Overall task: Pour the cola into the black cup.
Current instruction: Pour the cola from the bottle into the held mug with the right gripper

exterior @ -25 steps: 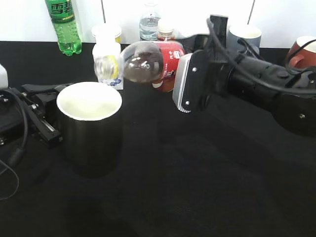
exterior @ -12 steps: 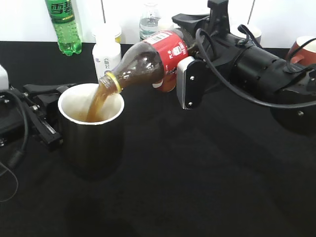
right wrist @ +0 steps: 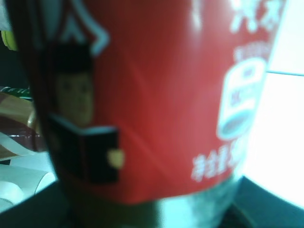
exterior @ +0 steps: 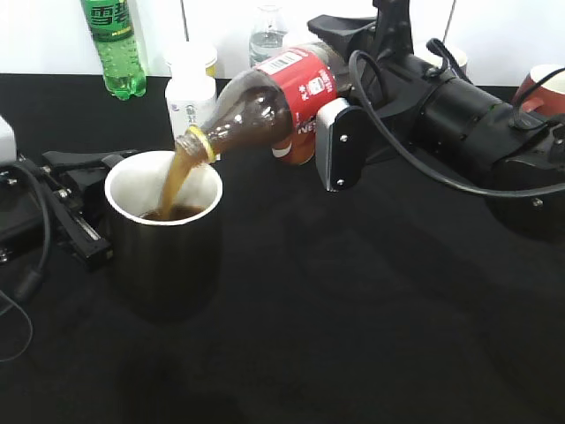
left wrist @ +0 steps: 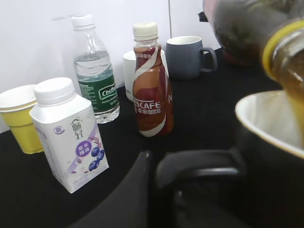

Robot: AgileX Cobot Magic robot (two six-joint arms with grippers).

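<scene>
The cola is tilted neck-down, and a brown stream runs from its mouth into the black cup, which holds some dark liquid. My right gripper is shut on the bottle's labelled body; the red label fills the right wrist view. My left gripper sits at the cup's left side, with its fingers closed about the black loop handle. The left wrist view shows the cup's white rim and the bottle's neck above it.
Along the back stand a green soda bottle, a white milk carton, a water bottle, a brown coffee bottle, a grey mug, a yellow paper cup and a reddish-brown mug.
The right gripper rolled the bottle from level to neck-down. Cola started flowing into the cup, and its level has risen. The left arm and the cup stayed put.
</scene>
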